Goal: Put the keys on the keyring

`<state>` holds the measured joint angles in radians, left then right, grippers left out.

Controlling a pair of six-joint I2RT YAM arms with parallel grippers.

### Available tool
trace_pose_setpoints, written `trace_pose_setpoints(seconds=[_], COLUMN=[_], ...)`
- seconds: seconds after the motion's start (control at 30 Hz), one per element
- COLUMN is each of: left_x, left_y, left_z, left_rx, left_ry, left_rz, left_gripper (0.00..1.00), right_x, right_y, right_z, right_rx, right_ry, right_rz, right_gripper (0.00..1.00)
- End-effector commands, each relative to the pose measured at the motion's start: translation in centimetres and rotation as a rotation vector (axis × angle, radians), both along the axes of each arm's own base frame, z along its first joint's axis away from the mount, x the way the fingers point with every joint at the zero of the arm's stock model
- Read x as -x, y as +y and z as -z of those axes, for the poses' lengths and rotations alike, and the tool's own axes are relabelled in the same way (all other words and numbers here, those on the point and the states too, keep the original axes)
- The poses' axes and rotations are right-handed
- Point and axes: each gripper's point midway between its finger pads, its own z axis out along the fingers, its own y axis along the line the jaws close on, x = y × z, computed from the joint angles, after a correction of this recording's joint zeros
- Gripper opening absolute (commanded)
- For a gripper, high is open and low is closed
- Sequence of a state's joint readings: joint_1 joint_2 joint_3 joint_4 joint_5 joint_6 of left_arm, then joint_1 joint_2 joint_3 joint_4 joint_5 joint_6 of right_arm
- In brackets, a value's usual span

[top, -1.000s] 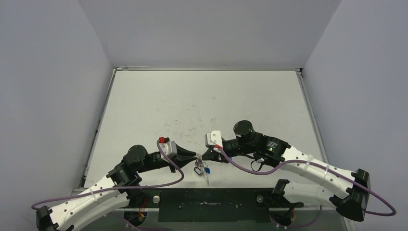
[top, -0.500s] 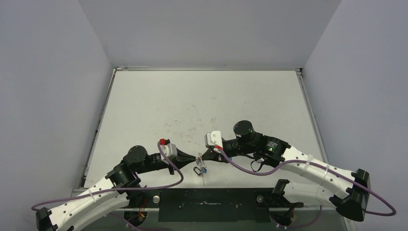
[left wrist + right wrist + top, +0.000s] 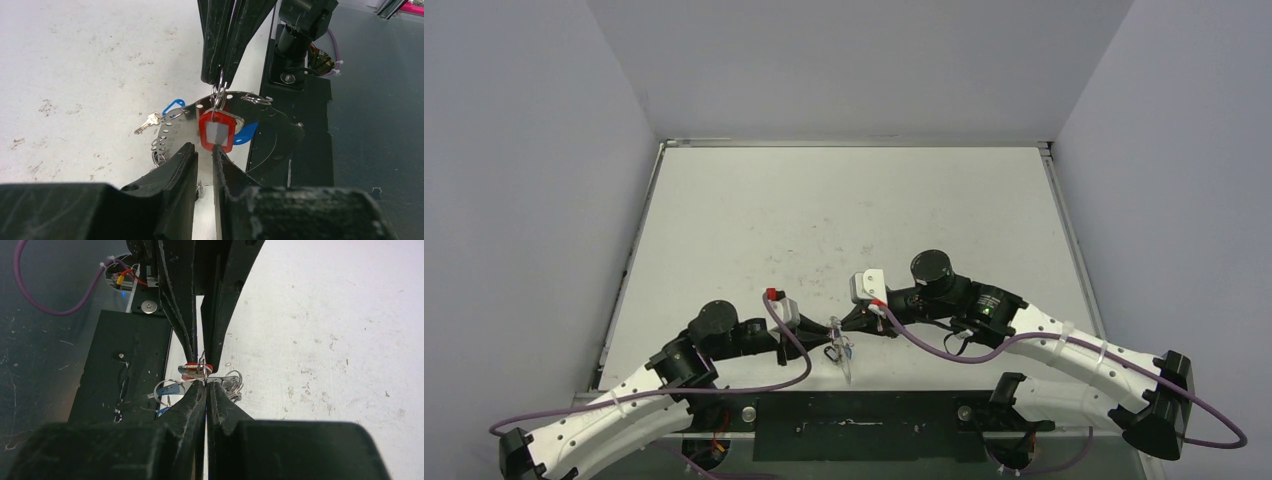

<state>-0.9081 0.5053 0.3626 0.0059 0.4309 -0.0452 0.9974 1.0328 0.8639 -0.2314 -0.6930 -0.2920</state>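
2 keys, 1 red-tagged, 1 blue-tagged; 1 keyring in clamped right gripper; left gripper barely ajar

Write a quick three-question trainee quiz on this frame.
1. True or false: the red tag hangs from a small ring.
2. What colour is the tag beside the silver key? A green, B blue, C yellow.
3. Which gripper pinches the small ring?

Key: 1 true. 2 B, the blue tag. 3 the right gripper, shut on the ring.
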Motion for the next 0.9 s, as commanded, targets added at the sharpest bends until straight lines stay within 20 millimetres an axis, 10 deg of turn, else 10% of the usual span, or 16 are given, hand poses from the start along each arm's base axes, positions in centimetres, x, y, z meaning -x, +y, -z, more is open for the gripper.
trace_pose_setpoints(seconds=[0.0, 0.27, 0.87], left_x=[-0.1, 0.5, 0.4], left_y=[0.3, 1.3, -0.5], left_z=[-3.8, -6.9, -6.1], left_rx=[0.077, 0.213, 0.174], left_ry=[-0.069, -0.173, -0.155], left_rz=[-0.018, -0.023, 0.041], left_gripper=[0.25, 0.43, 0.15], right_x=[0.4, 0.6, 0.7], right_y=[0.5, 0.5, 0.6], right_z=[-2.3, -2.4, -2.5], right_rx=[-0.095, -0.099, -0.096], right_ry=[-0.049, -0.045, -0.037], right_rz=[-0.024, -0.036, -0.035], right_gripper=[0.00, 0.00, 0.00])
